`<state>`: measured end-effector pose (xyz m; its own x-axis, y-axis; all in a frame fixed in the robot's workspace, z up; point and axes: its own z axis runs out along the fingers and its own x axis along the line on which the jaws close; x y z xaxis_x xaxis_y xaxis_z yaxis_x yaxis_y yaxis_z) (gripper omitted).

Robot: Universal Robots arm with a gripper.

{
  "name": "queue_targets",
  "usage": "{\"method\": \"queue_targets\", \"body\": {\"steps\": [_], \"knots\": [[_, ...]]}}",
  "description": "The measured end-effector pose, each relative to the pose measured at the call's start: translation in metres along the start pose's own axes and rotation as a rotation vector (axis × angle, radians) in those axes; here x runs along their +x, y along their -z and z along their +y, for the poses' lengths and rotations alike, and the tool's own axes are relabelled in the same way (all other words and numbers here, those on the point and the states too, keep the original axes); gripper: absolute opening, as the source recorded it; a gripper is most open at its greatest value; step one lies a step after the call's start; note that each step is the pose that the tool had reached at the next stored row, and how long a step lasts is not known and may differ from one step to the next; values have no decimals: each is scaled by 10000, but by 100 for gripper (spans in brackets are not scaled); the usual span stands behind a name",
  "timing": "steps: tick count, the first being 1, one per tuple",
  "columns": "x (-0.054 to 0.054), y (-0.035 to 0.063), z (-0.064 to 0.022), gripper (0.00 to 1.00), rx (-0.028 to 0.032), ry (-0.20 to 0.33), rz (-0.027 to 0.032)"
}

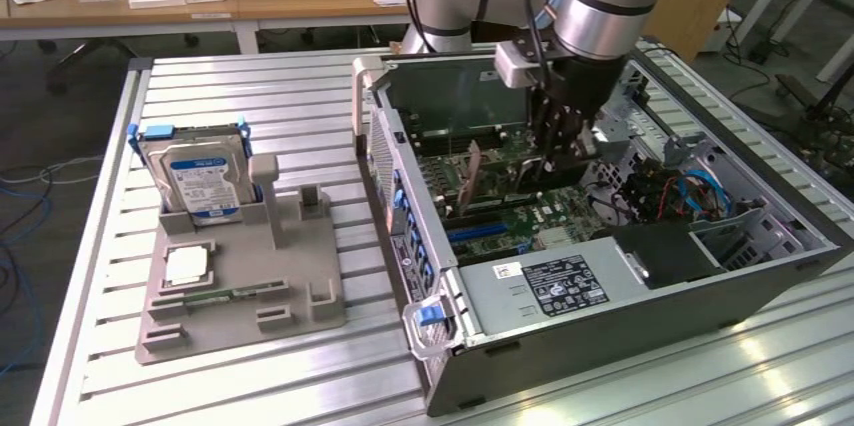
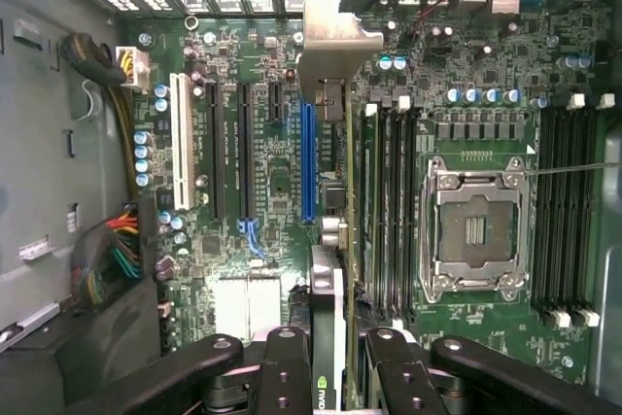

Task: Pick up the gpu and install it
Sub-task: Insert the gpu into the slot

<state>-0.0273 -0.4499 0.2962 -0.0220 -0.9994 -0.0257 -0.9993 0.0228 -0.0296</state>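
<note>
Holding the gpu (image 2: 335, 211) over the motherboard (image 2: 277, 201)
I'm clamping it in the part-closed gripper (image 1: 561, 151), three o'clock of the hard drive (image 1: 200, 181), exterior view; long axis running along the blue slot (image 2: 308, 162) beside it.

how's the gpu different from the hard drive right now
Place: the gpu is clamped in the gripper inside the open pc case; the hard drive stands free in the gray holder outside it, on the exterior view's left.
Shape: the gpu is a thin card seen edge-on, with a silver bracket at one end; the hard drive is a boxy silver block with a blue-white label.
Shared: both stand on edge rather than lying flat.
</note>
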Motion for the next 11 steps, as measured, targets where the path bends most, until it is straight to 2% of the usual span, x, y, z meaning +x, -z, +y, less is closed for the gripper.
{"method": "queue_targets", "body": {"steps": [6, 11], "knots": [[2, -31, 54, 27, 0, 1, 15], [3, -37, 57, 27, 0, 3, 42]]}}
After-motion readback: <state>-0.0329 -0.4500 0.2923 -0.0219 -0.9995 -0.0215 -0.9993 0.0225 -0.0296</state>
